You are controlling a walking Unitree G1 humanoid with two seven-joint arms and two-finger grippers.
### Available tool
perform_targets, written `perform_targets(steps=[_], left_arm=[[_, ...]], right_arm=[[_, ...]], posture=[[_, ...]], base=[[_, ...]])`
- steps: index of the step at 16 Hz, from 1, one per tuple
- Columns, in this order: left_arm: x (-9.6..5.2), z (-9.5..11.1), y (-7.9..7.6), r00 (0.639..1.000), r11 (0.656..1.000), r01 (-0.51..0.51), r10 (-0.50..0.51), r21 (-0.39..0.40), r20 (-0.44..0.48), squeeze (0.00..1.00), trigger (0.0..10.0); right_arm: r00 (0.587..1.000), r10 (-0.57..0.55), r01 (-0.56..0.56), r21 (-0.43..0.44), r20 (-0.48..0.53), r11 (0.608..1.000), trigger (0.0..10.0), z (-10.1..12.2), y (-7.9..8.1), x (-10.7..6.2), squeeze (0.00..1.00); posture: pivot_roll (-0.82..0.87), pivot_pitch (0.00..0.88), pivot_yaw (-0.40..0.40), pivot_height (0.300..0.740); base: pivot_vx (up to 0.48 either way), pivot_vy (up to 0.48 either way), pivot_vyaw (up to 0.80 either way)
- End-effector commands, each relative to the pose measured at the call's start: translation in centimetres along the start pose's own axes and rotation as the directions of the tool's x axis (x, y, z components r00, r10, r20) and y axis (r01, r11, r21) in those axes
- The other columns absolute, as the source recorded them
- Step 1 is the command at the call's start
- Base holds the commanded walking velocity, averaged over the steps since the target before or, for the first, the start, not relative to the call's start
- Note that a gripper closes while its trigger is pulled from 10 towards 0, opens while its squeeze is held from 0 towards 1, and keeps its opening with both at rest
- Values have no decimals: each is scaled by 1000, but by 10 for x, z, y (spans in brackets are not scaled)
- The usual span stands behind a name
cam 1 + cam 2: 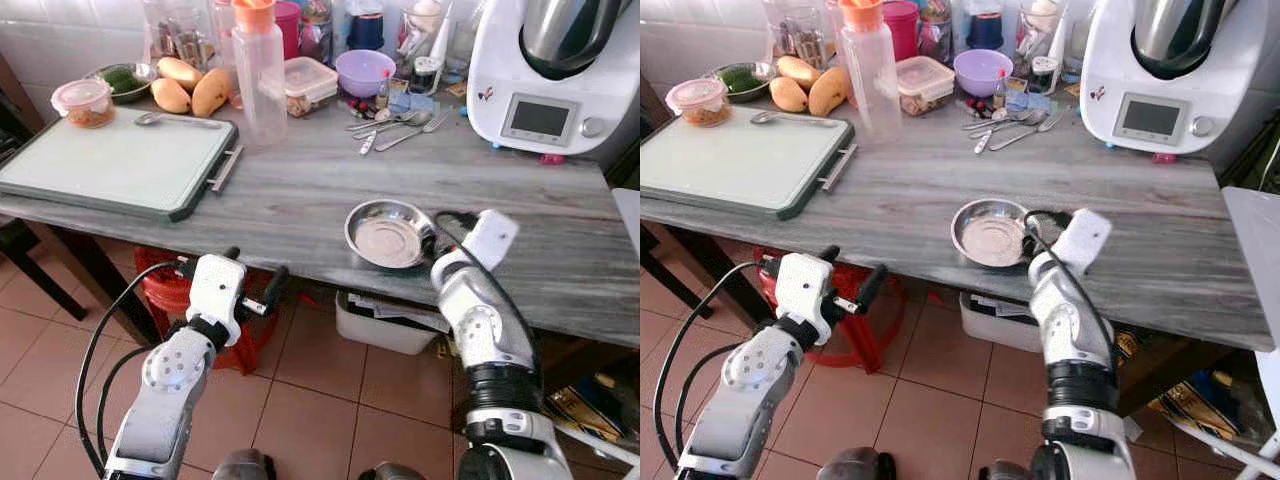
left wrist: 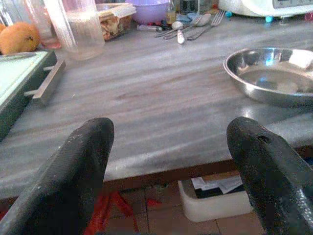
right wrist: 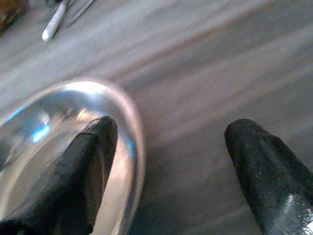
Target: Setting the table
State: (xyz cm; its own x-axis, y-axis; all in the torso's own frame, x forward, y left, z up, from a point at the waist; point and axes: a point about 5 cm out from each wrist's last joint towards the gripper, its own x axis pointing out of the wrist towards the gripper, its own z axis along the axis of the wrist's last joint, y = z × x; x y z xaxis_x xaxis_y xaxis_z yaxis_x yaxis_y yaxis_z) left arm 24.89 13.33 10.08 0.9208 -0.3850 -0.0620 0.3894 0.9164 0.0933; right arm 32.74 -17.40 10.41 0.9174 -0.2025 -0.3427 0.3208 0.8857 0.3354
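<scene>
The metal plate (image 1: 388, 233) sits on the grey table (image 1: 300, 200) near its front edge, empty. The right gripper (image 3: 166, 161) is at the plate's right rim with its fingers spread apart; one finger (image 3: 88, 166) hangs over the rim, the other over bare tabletop, so nothing is grasped. The left gripper (image 2: 168, 171) hovers just off the front edge of the table, released as well, pointing across the bare wood toward the back of the table, with the plate off to its right. Spoons and forks (image 1: 395, 125) lie in a loose heap at the back, well apart from the plate, near a purple bowl (image 1: 364, 71). A cutting board (image 1: 110, 160) with one spoon on it occupies the left end. Judgement: the setting is barely started, one plate placed at most. Cutlery remains to be fetched and laid beside it.
</scene>
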Motion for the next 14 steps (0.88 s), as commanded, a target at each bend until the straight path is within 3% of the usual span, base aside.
perform_targets(steps=[1, 5, 7, 9, 10, 11, 14], left_arm=[[2, 3, 2, 1000, 1000, -14, 14, -2, 21, 0, 10000], [4, 6, 3, 997, 998, -56, 57, -22, 42, 0, 10000], [4, 1, 5, 994, 993, -103, 105, -60, 19, 0, 10000], [7, 3, 7, 987, 985, -155, 158, -70, 36, 0, 10000], [9, 3, 8, 982, 980, -179, 183, -86, 40, 0, 10000], [10, 4, 7, 980, 976, -192, 196, -101, 35, 0, 10000], [14, 4, 6, 977, 974, -206, 210, -91, 40, 0, 10000]], right_arm=[[999, 19, -17, -28, 49, 999, 10000, 6, 5, -2, 949], [975, 97, -68, -147, 200, 987, 10000, 21, 13, -7, 1000], [908, 252, -135, -337, 334, 932, 10000, 32, 28, -21, 1000], [866, 332, -147, -442, 375, 885, 10000, 33, 30, -32, 894], [860, 346, -163, -441, 376, 883, 10000, 28, 26, -37, 773], [863, 355, -174, -448, 359, 877, 10000, 24, 22, -41, 0], [878, 337, -133, -504, 339, 853, 10000, 12, 8, -50, 0]], posture=[[54, 0, 16, 740], [52, 0, 9, 740], [41, 0, 6, 740], [38, 0, -2, 740], [37, 0, -11, 740], [37, 0, -16, 740], [33, 0, -26, 740]], base=[[0, 0, 0], [0, 0, 0], [0, 0, 0], [0, 0, 0], [0, 0, 0], [0, 0, 0], [0, 0, 0]])
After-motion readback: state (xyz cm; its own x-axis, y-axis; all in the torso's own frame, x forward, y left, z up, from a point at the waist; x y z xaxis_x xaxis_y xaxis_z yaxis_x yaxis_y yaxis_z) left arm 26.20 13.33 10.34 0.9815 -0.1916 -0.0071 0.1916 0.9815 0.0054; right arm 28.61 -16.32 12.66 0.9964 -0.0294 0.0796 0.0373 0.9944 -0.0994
